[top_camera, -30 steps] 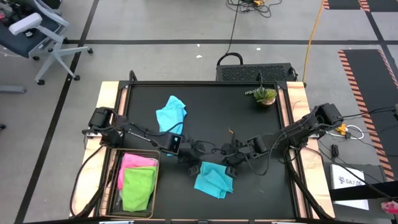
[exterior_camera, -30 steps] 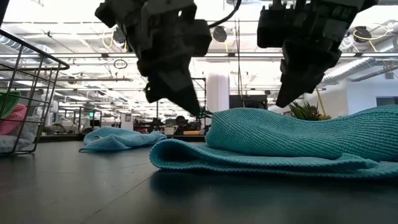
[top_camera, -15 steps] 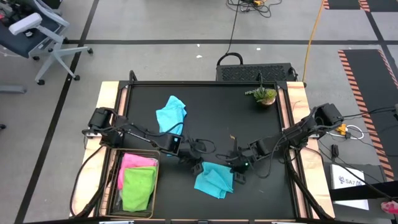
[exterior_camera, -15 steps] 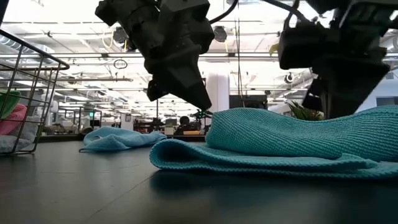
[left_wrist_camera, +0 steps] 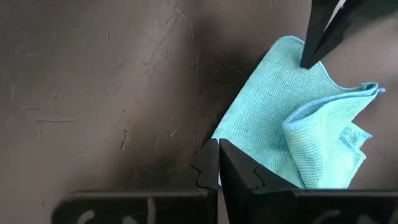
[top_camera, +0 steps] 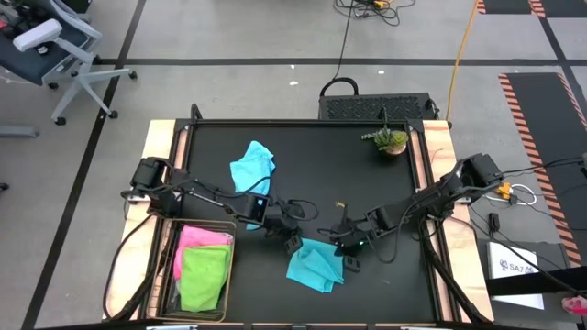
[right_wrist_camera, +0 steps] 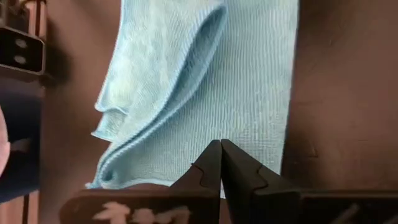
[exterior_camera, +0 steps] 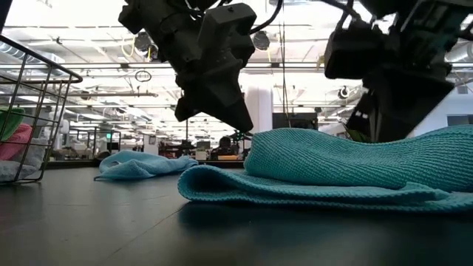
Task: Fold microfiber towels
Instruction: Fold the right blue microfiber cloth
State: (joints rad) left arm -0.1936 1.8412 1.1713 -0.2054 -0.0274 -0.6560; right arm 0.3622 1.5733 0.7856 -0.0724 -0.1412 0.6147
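A teal towel (top_camera: 312,268) lies near the table's front edge, partly folded over itself, with a raised fold (right_wrist_camera: 186,81). My left gripper (top_camera: 293,246) is shut, slanting down, with its tips at the towel's left edge (left_wrist_camera: 227,134). My right gripper (top_camera: 350,264) is shut over the towel's flat layer on its right side (right_wrist_camera: 249,124). In the low view its tips are hidden behind the towel's hump (exterior_camera: 332,159). A light blue towel (top_camera: 252,167) lies crumpled farther back. My left gripper has its shut fingertips (left_wrist_camera: 211,155) right beside the teal towel's left edge, slanting down from the table's left. I cannot tell whether they touch the cloth. My right gripper comes down slanting from the right, with its shut fingertips (left_wrist_camera: 306,61) on or just above the towel's flat layer near a far corner. I cannot tell whether they press on it.
A wire basket (top_camera: 170,275) at the front left holds a pink towel (top_camera: 204,238) and a lime green one (top_camera: 204,275). A small potted plant (top_camera: 390,140) stands at the back right. Bare black tabletop lies between the two loose towels.
My right gripper has come down and toward the table's near edge, onto the right side of the teal towel, and has tipped a little. My left gripper has rolled slightly in place. The towel lies as it did.
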